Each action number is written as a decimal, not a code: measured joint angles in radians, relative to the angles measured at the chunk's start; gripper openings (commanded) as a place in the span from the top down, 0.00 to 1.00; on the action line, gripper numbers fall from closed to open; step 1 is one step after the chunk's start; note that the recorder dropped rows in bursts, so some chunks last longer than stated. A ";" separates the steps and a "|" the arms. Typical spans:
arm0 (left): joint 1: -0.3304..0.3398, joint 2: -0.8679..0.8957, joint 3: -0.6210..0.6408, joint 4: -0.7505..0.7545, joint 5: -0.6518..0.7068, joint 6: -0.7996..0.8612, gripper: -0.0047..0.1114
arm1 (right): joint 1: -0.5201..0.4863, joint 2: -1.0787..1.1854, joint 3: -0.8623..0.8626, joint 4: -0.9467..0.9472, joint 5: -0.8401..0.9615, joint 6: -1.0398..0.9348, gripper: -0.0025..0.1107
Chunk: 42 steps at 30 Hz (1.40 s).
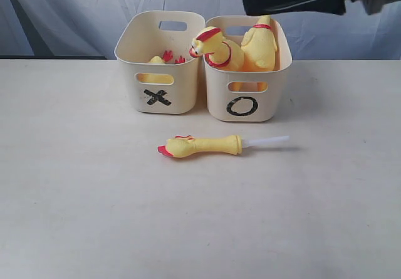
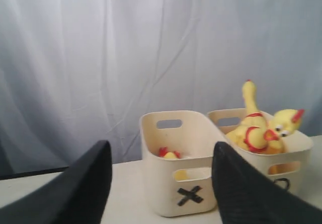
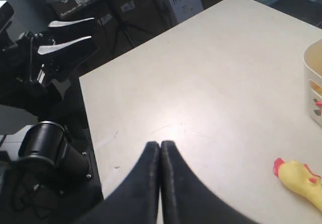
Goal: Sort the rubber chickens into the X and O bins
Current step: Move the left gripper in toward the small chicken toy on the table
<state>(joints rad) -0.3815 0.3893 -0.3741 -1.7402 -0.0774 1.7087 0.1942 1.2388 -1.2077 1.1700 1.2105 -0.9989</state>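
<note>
right gripper [image 3: 160, 145]: fingers [image 3: 143, 183] pressed together | rubber chicken [image 3: 302, 180]: on table [image 3: 201, 83]

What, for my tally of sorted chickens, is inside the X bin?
The X bin holds a rubber chicken: yellow and red tips show over the front wall, which hides the rest and anything beneath.

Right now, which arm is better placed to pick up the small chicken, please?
Probably right: the right gripper, shut, sees the small chicken; the left gripper, open, sees only bins.
</note>
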 measured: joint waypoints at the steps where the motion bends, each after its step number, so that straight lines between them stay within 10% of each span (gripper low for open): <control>1: 0.000 0.000 0.000 0.000 0.044 0.000 0.62 | 0.000 -0.022 0.000 -0.019 0.000 0.010 0.99; 18: 0.000 0.303 -0.005 0.091 0.396 -0.002 0.70 | 0.000 -0.496 0.373 -0.229 -0.254 0.100 0.99; 37: 0.000 0.896 -0.334 0.485 0.458 -0.002 0.70 | 0.000 -0.940 0.628 -0.398 -0.228 0.123 0.99; 42: -0.088 1.083 -0.430 0.616 0.421 0.003 0.70 | 0.000 -0.940 0.628 -0.400 -0.222 0.123 0.99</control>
<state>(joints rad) -0.4691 1.4721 -0.8037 -1.1240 0.3433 1.7112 0.1942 0.2984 -0.5798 0.7703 0.9884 -0.8758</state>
